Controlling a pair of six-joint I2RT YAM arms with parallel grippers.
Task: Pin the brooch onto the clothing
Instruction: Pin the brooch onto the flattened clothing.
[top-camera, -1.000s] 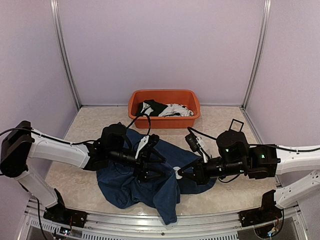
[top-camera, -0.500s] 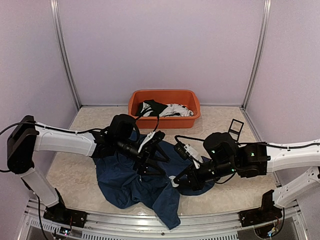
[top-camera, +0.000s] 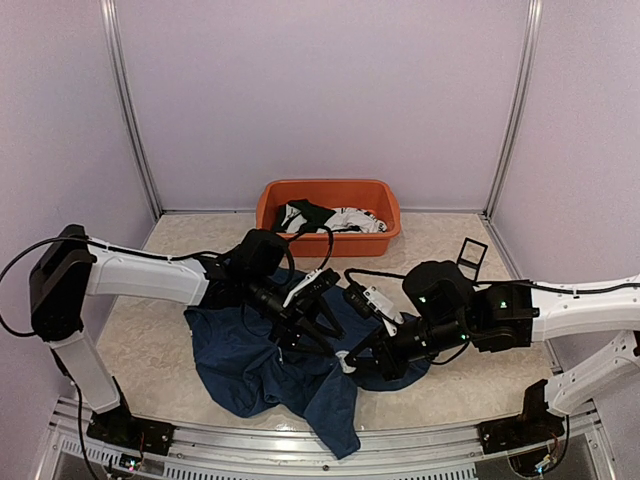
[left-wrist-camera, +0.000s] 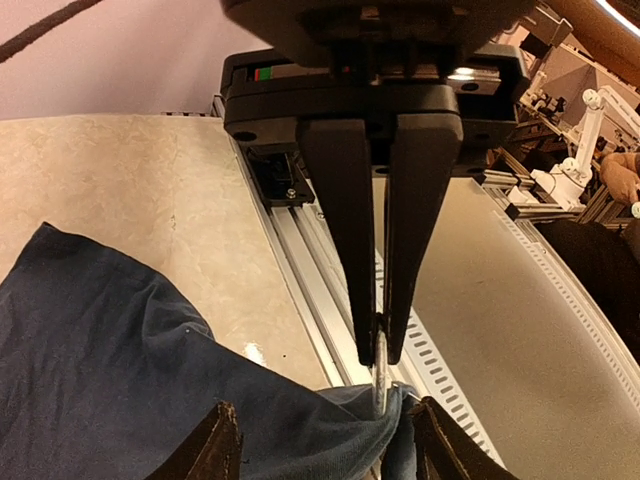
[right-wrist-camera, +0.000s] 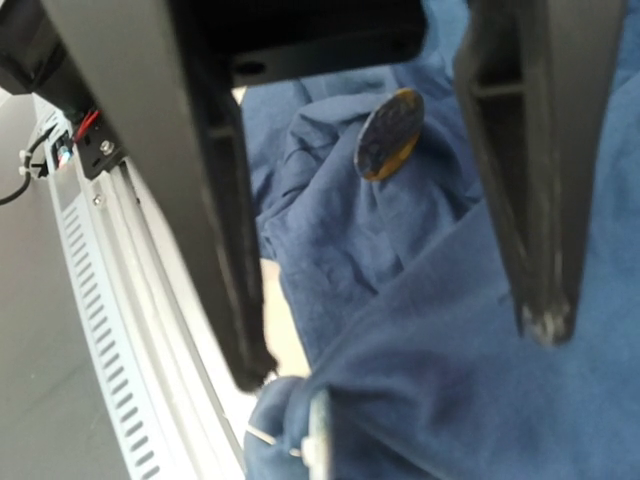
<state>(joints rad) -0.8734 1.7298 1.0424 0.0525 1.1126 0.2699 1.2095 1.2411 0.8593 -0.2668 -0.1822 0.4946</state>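
From above, the T-shirt (top-camera: 250, 360) is seen crumpled on the bench (top-camera: 170, 250), near the middle, with one flap reaching the near edge. The left tool (top-camera: 315, 335) is held over its middle. The right tool (top-camera: 352, 362) is extended from the right, just beside it, over the shirt's near right part. At the far side an orange tub (top-camera: 330, 243) is set, with black and white garments (top-camera: 330, 218) inside.

In the left wrist view, the left tool's fingertips (left-wrist-camera: 222, 445) are shown spread apart, and nothing is gripped between them. Facing them, the right tool is clamped on the brooch (left-wrist-camera: 380, 362) — a thin silvery piece seen edge-on, held just above a bunched edge of the T-shirt.

In the right wrist view, the left tool's dark fingers are seen wide apart over the blue fabric. The brooch is caught at the bottom edge, blurred, with a thin wire at its left. Farther off, a round dark disc (right-wrist-camera: 390, 135) with a gold rim is seen tilted against the folds — whether it is fastened cannot be told.
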